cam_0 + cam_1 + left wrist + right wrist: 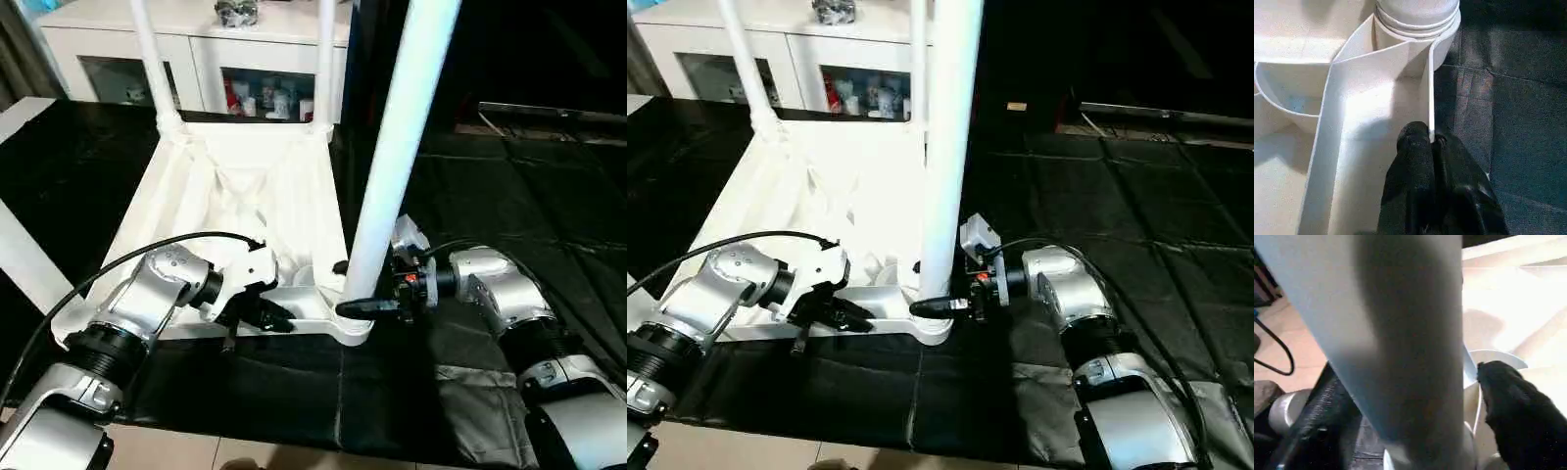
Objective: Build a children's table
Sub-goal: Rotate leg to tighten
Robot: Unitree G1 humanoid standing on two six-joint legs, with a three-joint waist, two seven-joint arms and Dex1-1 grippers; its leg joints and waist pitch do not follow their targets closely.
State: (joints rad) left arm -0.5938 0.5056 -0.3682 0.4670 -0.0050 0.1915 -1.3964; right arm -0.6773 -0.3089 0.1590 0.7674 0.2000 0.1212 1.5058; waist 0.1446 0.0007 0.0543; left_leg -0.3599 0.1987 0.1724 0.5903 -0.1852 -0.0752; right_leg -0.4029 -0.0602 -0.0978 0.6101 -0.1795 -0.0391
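Observation:
The children's table top lies upside down on the black mat, ribbed underside up. Two white legs stand upright in its far corner sockets. A third leg stands in the near right socket. My left gripper is shut on the thin near rim of the top, and the left wrist view has its fingers pinching that wall. My right gripper straddles the base of the near right leg, one finger in front and one behind, with a gap beside the finger.
A white glass-door cabinet stands behind the table top. Black mat covers the floor to the right and front, ending at pale floor near me. A fourth white leg stands in the near left socket. A black cable arcs over my left forearm.

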